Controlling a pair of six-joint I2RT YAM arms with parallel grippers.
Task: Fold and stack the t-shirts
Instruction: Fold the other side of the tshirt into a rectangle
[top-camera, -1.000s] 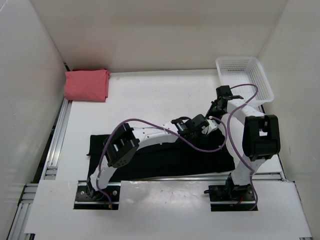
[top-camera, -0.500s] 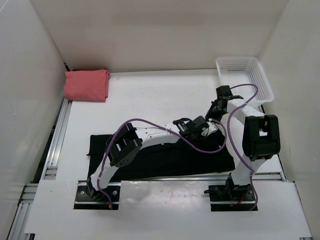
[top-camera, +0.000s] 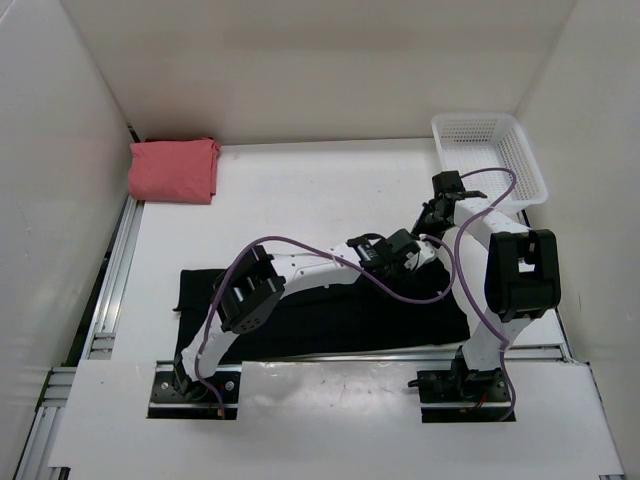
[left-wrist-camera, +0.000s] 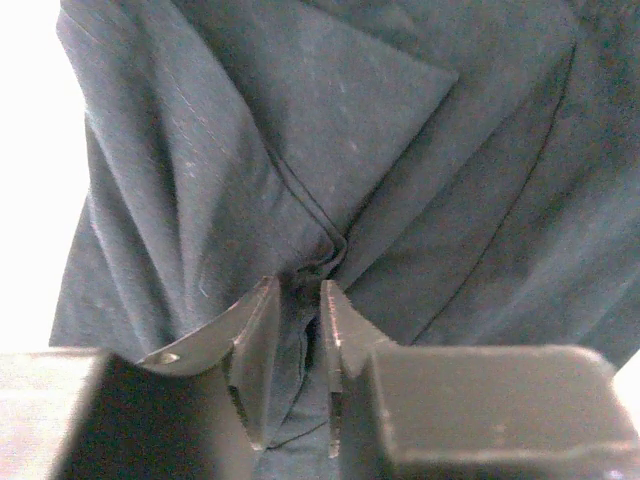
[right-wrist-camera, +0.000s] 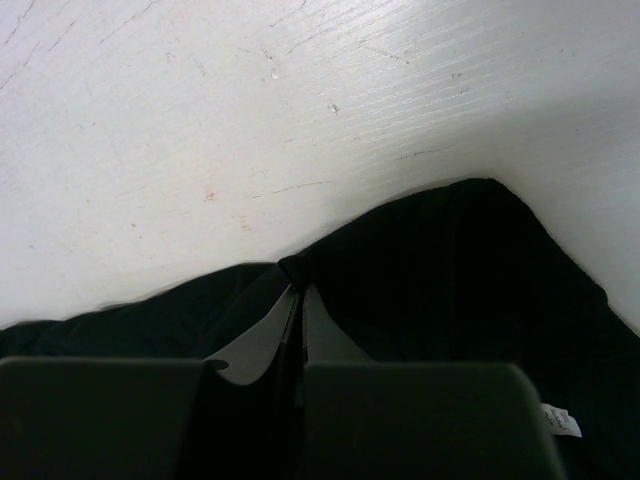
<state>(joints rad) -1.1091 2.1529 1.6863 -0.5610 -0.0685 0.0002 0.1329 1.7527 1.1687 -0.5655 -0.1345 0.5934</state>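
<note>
- Black cloth is pinched in the left gripper (left-wrist-camera: 298, 335). Its jaws stand narrow, with a raised fold of the black shirt (left-wrist-camera: 300, 150) caught between the fingers (left-wrist-camera: 262, 350).
- Creases and a thin seam run away from that pinch across the cloth, which fills nearly all of the left wrist view.
- Close by, the right gripper (right-wrist-camera: 297, 290) has its jaws pressed together on a small nub of the same shirt's edge, just where the cloth meets the bare white table (right-wrist-camera: 250, 100).
- A small white tag (right-wrist-camera: 562, 420) lies on the shirt, low and to the right in the right wrist view.
- From above, both grippers work at the far right part of the shirt. The right one is just beyond the left.
- The black shirt lies spread across the near part of the table, under the left arm, with its near edge close to the arm bases.
- A pink shirt (top-camera: 172, 170) sits folded in the far left corner, well apart from the black one.
- A white mesh basket (top-camera: 490, 150) stands in the far right corner, beyond the right gripper and apart from the cloth.
</note>
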